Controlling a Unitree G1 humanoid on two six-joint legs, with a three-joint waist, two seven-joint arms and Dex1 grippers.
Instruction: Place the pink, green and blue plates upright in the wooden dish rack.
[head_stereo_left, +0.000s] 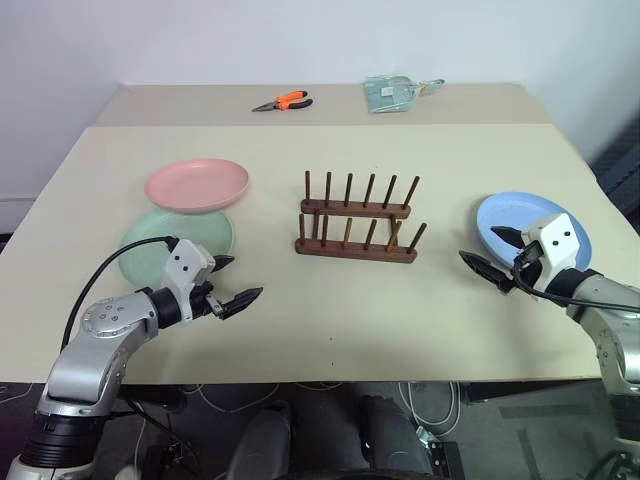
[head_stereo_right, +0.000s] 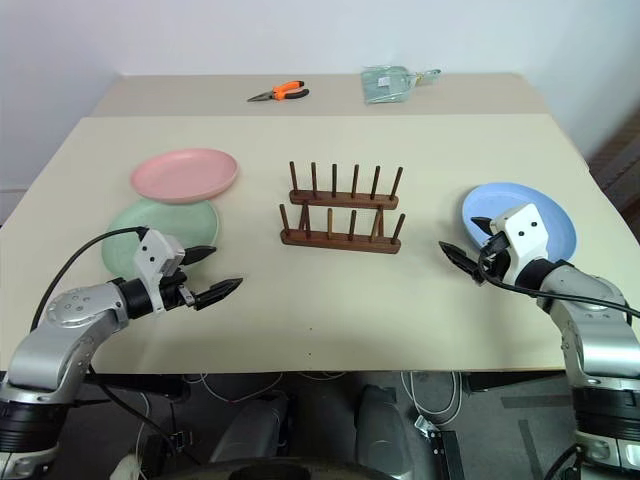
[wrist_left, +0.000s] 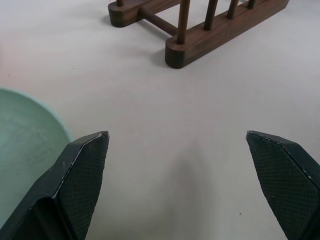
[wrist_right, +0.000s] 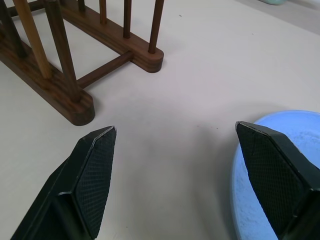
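Left eye view | left claw (head_stereo_left: 229, 282) spread beside green plate (head_stereo_left: 150, 247) | right claw (head_stereo_left: 493, 252) spread beside blue plate (head_stereo_left: 515, 215)

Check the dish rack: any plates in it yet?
Empty. The wooden dish rack holds nothing between its pegs; all plates lie flat on the table.

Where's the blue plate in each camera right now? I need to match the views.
Left eye: blue plate at the right, on the table beside the right gripper.
Right eye: same place, right of the rack.
Left wrist: not in it; the green plate is there.
Right wrist: its rim by one open finger.
Shared landmark: the rack stands in all four views.
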